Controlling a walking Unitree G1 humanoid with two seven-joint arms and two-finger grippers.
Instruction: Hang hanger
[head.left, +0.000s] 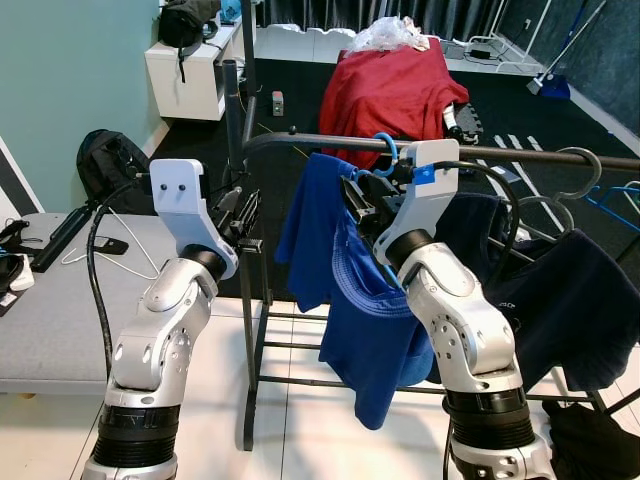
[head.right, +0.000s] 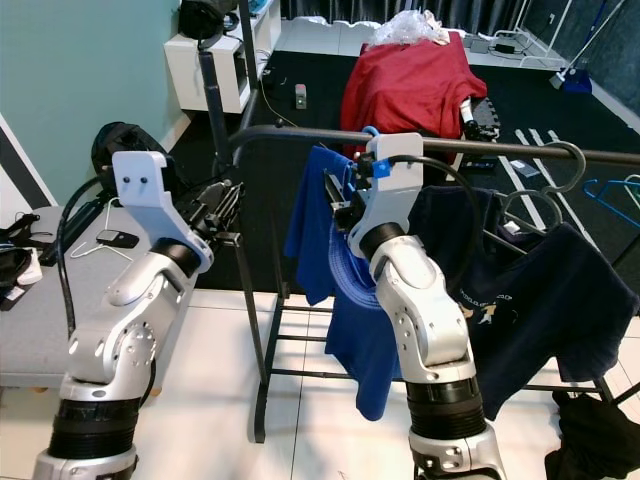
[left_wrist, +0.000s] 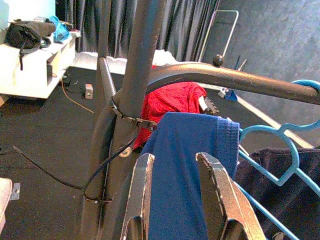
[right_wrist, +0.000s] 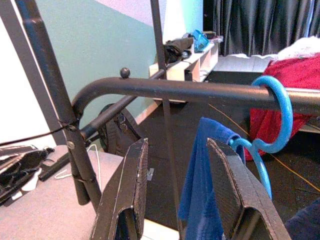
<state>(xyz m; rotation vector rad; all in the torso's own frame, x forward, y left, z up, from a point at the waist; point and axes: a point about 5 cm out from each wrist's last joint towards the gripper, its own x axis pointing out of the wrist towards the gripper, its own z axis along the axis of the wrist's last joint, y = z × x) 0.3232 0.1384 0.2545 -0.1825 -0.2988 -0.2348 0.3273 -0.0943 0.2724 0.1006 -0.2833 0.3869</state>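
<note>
From the left eye, the blue hanger (head.left: 385, 152) hooks over the rail (head.left: 500, 148), carrying a blue shirt (head.left: 360, 300); its long axis runs across the rail. In the left wrist view, the left gripper (left_wrist: 172, 197) gapes, empty, beside the post (left_wrist: 140, 75). In the right wrist view, the right gripper (right_wrist: 175, 192) gapes below the hook, gripping nothing; a careless withdrawal could snag the shirt and unhook the hanger.

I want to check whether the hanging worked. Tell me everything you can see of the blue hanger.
The blue hanger looks like smooth light-blue plastic. Its round hook is looped over the dark rail of the clothes rack, so it hangs there. Below the hook the neck splits into thin sloping arms, and a blue shirt drapes from them. The right tool sits just before it, fingers open, not gripping it. Beside it on the rail hangs a dark shirt.
</note>
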